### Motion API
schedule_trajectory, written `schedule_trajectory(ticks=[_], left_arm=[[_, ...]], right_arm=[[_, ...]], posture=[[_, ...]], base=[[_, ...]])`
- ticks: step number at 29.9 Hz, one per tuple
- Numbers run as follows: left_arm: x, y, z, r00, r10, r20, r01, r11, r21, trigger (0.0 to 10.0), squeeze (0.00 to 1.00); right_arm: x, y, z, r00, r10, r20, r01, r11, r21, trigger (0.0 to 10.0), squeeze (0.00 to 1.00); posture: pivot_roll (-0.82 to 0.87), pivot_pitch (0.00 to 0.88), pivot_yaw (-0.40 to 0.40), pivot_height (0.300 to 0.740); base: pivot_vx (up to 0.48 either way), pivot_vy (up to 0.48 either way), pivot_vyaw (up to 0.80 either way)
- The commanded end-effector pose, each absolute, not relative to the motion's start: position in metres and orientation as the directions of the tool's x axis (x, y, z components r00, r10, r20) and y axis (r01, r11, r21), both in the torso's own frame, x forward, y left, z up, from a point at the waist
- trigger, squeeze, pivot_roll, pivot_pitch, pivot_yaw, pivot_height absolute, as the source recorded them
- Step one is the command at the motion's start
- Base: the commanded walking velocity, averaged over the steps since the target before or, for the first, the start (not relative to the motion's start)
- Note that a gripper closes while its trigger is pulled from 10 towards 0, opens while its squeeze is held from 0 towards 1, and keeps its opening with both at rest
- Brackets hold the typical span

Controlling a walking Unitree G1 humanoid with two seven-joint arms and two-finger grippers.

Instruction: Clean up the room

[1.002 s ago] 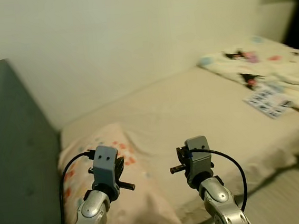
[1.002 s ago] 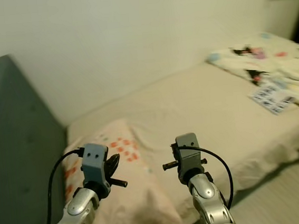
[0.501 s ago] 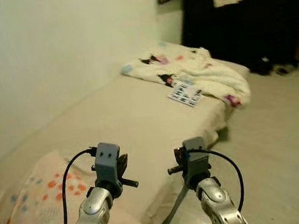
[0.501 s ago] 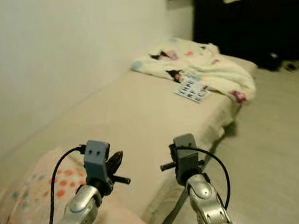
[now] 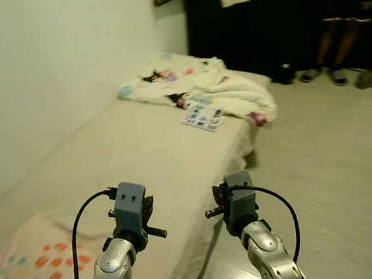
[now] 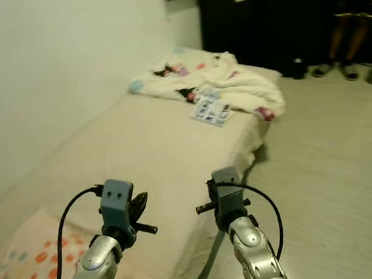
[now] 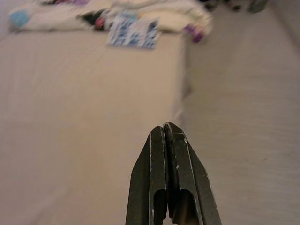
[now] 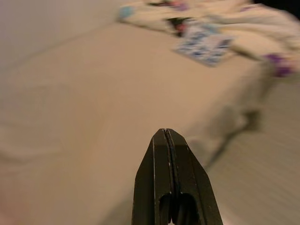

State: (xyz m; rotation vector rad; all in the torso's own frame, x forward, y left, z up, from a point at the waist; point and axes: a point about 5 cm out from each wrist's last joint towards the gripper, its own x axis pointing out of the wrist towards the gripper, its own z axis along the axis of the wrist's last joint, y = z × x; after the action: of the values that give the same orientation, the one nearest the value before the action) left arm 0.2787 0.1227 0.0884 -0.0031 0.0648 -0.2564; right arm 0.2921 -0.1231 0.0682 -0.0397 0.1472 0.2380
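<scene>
- A long low bed with a plain cream sheet (image 5: 141, 150) runs along a pale wall (image 5: 48, 73) on the robot's left, reaching from near the camera towards the far end of the room.
- At the far end of the bed lies a crumpled white blanket printed with small cartoon figures and pastel spots (image 5: 201, 88), bunched up and spilling over the bed's corner.
- A flat white sheet of paper with blue and dark printed letters (image 5: 203, 114) lies on the bed, touching the near edge of the blanket.
- At the near end of the bed, low on the robot's left, sits a pinkish pillow with orange and red dots (image 5: 27, 273).
- The left gripper (image 7: 165, 136) is held up in the air in front of the robot, above the near part of the bed; its two black fingers are pressed together and hold nothing.
- The right gripper (image 8: 166, 139) is held up beside it, above the bed's edge where it meets the floor; its fingers are also pressed together and empty.
- A pale wood-look floor (image 5: 333, 158) lies to the right of the bed.
- Dark furniture (image 5: 254, 27) stands against the far wall.
- A person's legs (image 5: 334, 39) are visible standing on the floor at the far right; the view there is blurred.
</scene>
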Motion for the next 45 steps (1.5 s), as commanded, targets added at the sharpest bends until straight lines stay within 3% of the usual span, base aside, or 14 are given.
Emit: schedule_trajectory(ticks=[1,11,22,34,45], left_arm=[[0.276,0.128,0.084,0.963,-0.255,-0.083,0.255,0.967,-0.011,10.0,0.00],[0.275,0.125,0.083,0.961,-0.259,-0.093,0.255,0.965,-0.056,10.0,0.00],[0.277,0.119,0.081,0.965,-0.236,-0.111,0.242,0.969,0.045,10.0,0.00],[0.278,0.121,0.085,0.975,-0.208,-0.082,0.211,0.977,0.027,10.0,0.00],[0.277,0.122,0.087,0.975,-0.208,-0.074,0.208,0.978,-0.008,10.0,0.00]], right_arm=[[0.290,-0.117,0.064,0.953,0.248,-0.173,-0.252,0.968,-0.002,10.0,0.00],[0.291,-0.117,0.064,0.952,0.248,-0.177,-0.253,0.967,-0.006,10.0,0.00],[0.291,-0.118,0.063,0.952,0.246,-0.184,-0.251,0.968,-0.007,10.0,0.00],[0.290,-0.115,0.061,0.948,0.249,-0.196,-0.255,0.967,-0.006,10.0,0.00],[0.289,-0.113,0.056,0.937,0.263,-0.229,-0.274,0.961,-0.018,10.0,0.00]], posture=[[-0.07,0.051,0.064,0.740],[-0.07,0.051,0.061,0.740],[-0.07,0.051,0.062,0.740],[-0.07,0.059,0.067,0.740],[-0.07,0.063,0.064,0.740]], base=[[0.000,0.000,-0.80],[0.000,0.000,-0.80],[0.000,0.000,-0.80],[0.000,0.000,-0.80],[0.243,0.000,0.00]])
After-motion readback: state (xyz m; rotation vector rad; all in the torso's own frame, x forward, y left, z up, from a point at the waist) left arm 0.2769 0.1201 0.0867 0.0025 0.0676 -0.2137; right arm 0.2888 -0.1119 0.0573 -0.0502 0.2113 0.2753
